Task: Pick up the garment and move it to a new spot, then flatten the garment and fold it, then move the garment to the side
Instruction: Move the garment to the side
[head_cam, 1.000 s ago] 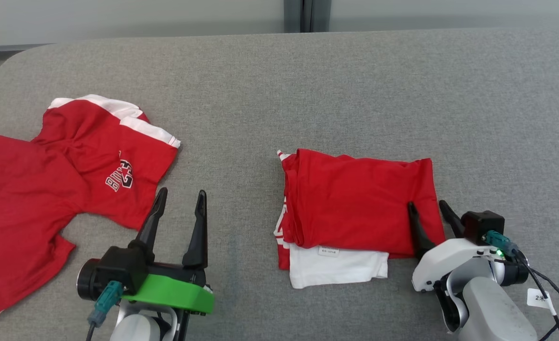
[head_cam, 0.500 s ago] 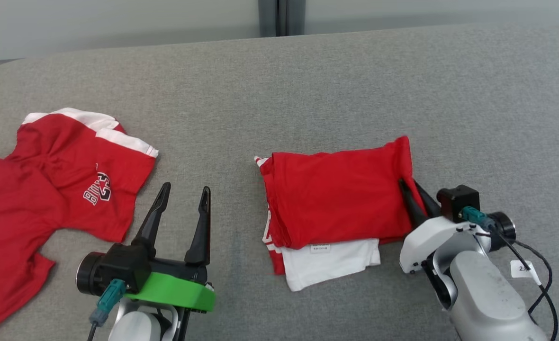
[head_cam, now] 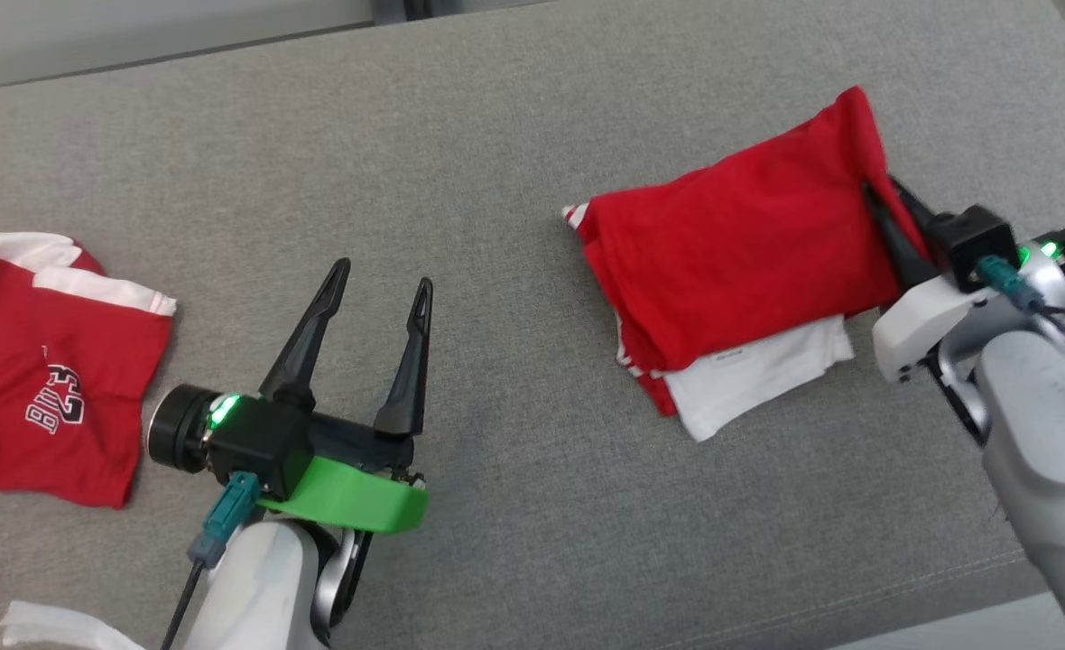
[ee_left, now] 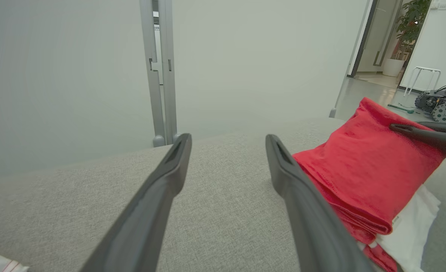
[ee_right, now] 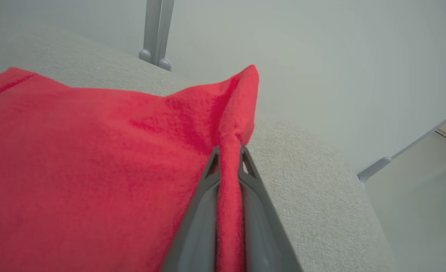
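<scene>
Close to the robot, the left gripper [head_cam: 384,273] hangs over the grey tabletop [head_cam: 496,153]. Its two fingers are wide apart and hold nothing. Off to its left lies another red shirt [head_cam: 36,397], spread out.

The folded garment [head_cam: 731,253] sits on the robot's right side, well apart from the left gripper. It is a red bundle with a white layer [head_cam: 758,370] peeking out at its near edge. Its long side runs across from left to right and slants away toward the far right.

At that far right end, the right gripper [head_cam: 883,191] is squeezed tight on a pinch of the red cloth. The corner there stands up off the tabletop. So the whole garment lies to the left of the right gripper.

I think the right arm is the one to move it to the side. A pull along the long side looks best for keeping the fold neat.
</scene>
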Controlling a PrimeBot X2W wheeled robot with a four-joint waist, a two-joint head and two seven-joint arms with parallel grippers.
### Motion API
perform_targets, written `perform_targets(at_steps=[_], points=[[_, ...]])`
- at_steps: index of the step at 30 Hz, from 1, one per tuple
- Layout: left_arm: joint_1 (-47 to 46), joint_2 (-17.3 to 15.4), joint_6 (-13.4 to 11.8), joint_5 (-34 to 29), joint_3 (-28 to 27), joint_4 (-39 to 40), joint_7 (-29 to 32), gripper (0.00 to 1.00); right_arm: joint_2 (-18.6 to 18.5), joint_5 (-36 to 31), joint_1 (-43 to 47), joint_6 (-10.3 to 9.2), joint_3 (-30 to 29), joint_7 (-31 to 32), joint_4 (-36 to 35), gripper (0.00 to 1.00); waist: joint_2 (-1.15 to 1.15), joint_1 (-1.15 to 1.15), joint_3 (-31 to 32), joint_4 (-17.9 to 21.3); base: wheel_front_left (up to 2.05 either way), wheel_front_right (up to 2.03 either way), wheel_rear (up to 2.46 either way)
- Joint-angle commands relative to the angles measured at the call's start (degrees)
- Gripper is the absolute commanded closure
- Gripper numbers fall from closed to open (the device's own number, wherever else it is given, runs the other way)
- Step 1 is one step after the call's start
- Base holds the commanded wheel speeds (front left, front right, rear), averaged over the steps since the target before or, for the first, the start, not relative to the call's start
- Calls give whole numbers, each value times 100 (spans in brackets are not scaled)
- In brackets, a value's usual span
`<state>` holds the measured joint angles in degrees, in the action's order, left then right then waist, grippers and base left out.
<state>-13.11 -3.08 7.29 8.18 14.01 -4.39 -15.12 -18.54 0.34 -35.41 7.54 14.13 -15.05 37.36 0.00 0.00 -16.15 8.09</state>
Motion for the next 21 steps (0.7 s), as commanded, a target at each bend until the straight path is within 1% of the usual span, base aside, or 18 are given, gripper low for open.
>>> perform_targets(at_steps=[1, 5, 8, 9, 10, 12, 15, 18, 19, 21], points=[[-220, -88, 18, -60, 47, 31, -2, 0, -223, 52, -233, -10, 7, -16, 35, 100, 0, 0, -570, 413, 0, 0, 0], [-622, -230, 24, -62, 268, 125, -2, 0, -632, 83, -674, -10, -77, -16, 218, 100, 0, 0, -1005, 572, 0, 0, 0], [-893, -341, 25, -50, 446, 210, -2, 0, -844, 32, -954, -10, -183, -16, 385, 100, 0, 0, -1261, 629, 0, 0, 0], [-982, -369, 25, -28, 495, 242, -2, 0, -927, -1, -1047, -10, -246, -16, 458, 100, 0, 0, -1343, 637, 0, 0, 0], [-1133, -423, 23, -2, 554, 271, -2, 0, -1092, -98, -1200, -10, -389, -16, 574, 100, 0, 0, -1461, 631, 0, 0, 0], [-1241, -460, 24, 16, 590, 265, -2, 0, -1183, -191, -1310, -10, -608, -16, 701, 100, 0, 0, -1536, 612, 0, 0, 0], [-1344, -505, 24, 34, 625, 259, -2, 0, -1237, -440, -1414, -10, -787, -16, 798, 100, 0, 0, -1618, 583, 0, 0, 0], [-1399, -527, 24, 43, 616, 247, -2, 0, -1420, -1031, -1516, -11, -810, -17, 802, 100, 0, 0, -1685, 543, 0, 0, 0], [-1399, -547, 24, 39, 595, 235, -2, 0, -1411, -1309, -1549, -10, -972, -17, 841, 100, 0, 0, -1722, 513, 0, 0, 0], [-1402, -547, 24, 39, 595, 232, -2, 0, -1381, -1479, -1580, -10, -1209, -17, 857, 100, 0, 0, -1746, 469, 0, 0, 0]])
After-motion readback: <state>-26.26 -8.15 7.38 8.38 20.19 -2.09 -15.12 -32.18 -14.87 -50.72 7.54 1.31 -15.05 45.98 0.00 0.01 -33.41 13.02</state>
